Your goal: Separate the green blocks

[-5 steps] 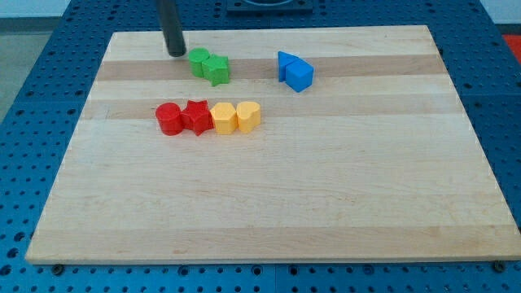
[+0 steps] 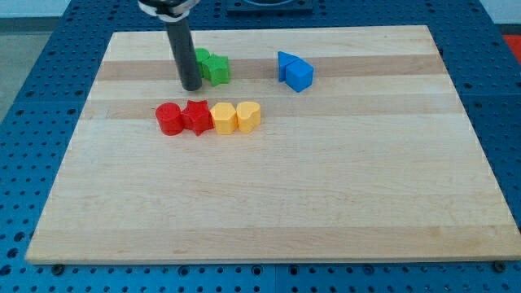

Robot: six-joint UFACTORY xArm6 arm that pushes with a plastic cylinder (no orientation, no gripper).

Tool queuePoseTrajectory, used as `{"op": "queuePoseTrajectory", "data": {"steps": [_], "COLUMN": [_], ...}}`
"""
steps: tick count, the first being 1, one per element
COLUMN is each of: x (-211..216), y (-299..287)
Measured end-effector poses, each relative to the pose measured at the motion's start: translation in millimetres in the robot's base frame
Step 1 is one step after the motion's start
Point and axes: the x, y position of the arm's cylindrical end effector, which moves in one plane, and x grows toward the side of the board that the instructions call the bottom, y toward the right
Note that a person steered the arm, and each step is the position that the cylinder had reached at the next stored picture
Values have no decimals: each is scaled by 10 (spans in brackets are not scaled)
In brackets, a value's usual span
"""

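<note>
Looking down at the wooden surface (image 2: 269, 212), you are seeing my tip (image 2: 191, 86) resting near the far left corner, just left of the two green blocks and a little nearer the front edge than they are. My rod (image 2: 182, 49) is rising from there toward the far edge and is hiding part of the left green block (image 2: 201, 57), so you cannot tell its shape, nor whether the rod is touching it. The green star block (image 2: 216, 70) is sitting right against that first green block on its right side; the two are touching, close to the far edge and left of centre.

No end effector is showing: the arm is ending in the plain rod, so nothing is standing apart, together or clamped on anything.

Toward the front edge from my tip, a row of four blocks is lying side by side, each touching the next: a red round block (image 2: 169, 118), a red star block (image 2: 196, 116), a yellow block (image 2: 223, 118) and a second yellow block (image 2: 248, 115). My tip is standing clear of this row.

Further along the far edge toward the right, two blue blocks (image 2: 295, 72) are pressing against each other, well apart from the green pair.
</note>
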Motion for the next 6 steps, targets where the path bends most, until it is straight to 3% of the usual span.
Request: {"op": "queuePoseTrajectory", "data": {"steps": [6], "x": [-595], "y": [122]}}
